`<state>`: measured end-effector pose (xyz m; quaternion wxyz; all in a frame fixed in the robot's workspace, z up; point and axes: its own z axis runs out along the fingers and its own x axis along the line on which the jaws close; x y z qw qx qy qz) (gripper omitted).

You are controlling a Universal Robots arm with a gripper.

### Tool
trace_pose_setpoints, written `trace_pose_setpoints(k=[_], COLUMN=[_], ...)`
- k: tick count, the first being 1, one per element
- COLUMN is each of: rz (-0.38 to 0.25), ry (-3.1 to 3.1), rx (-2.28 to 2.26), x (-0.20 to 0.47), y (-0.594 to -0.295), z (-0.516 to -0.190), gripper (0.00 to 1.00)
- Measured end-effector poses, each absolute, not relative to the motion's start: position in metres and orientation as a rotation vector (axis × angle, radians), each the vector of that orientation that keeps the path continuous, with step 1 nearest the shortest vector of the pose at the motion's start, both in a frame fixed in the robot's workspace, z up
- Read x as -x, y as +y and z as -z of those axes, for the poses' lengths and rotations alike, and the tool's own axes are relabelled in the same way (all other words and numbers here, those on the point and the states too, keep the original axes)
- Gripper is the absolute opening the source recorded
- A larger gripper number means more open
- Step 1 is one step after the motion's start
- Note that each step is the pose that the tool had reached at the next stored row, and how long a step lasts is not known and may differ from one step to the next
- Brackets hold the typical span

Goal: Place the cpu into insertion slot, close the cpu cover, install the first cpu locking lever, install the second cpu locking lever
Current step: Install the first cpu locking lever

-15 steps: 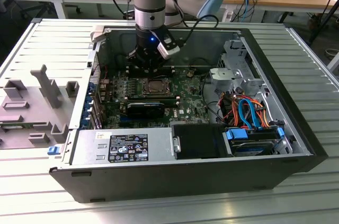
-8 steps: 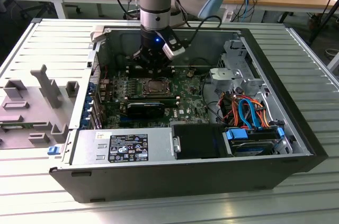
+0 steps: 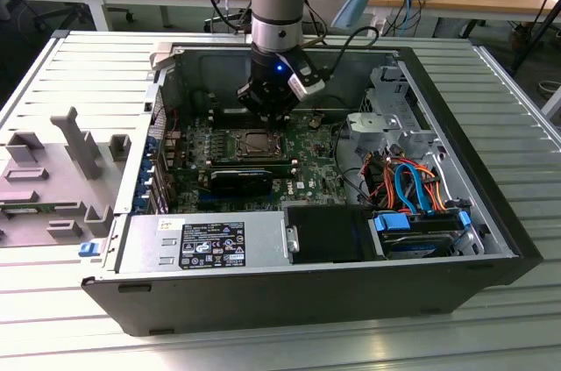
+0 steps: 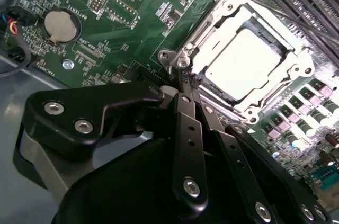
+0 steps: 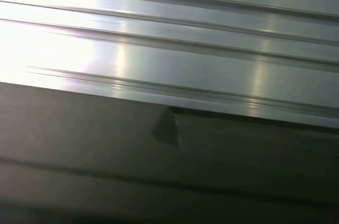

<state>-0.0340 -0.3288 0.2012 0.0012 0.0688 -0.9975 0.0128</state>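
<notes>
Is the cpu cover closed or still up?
Closed: the cpu cover lies flat around the cpu, whose top shows through its window.

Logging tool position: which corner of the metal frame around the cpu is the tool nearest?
The tool is at the cpu cover corner nearest the round coin battery.

I count one cpu [image 4: 244, 63], one cpu cover [image 4: 228, 20], one coin battery [image 4: 57, 25], all just past my fingertips.
</notes>
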Motion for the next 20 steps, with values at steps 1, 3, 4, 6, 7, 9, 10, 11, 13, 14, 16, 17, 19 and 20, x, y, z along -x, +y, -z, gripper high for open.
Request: trace_pose_setpoints(k=[1,3,4,6,7,9,10,11,13,14,16,17,19,20], rz=[-0.027,-0.010,-0.006,-0.004,-0.001,-0.005,-0.005,-0.005,-0.005,-0.005,-0.005,-0.005,-0.005,-0.005], ry=[-3.132,-3.133,-3.134,-3.135,-3.136,-3.134,-3.134,-3.134,-3.134,-3.134,-3.134,-3.134,-3.134,-3.134], rx=[-0.216,-0.216,-0.216,-0.216,-0.216,-0.216,-0.216,-0.216,-0.216,-0.216,-0.216,-0.216,-0.217,-0.216], x=[0.034,0.034,0.034,0.034,0.034,0.034,0.034,0.034,0.034,0.034,0.034,0.034,0.034,0.034], y=[-0.329,-0.329,-0.329,-0.328,-0.328,-0.329,-0.329,-0.329,-0.332,-0.335,-0.341,-0.344,-0.353,-0.357], z=[-0.201,-0.201,-0.201,-0.202,-0.203,-0.208,-0.211,-0.214,-0.216,-0.216,-0.216,-0.216,-0.216,-0.216], gripper=[0.11,0.11,0.11,0.11,0.11,0.11,0.11,0.11,0.11,0.11,0.11,0.11,0.11,0.11])
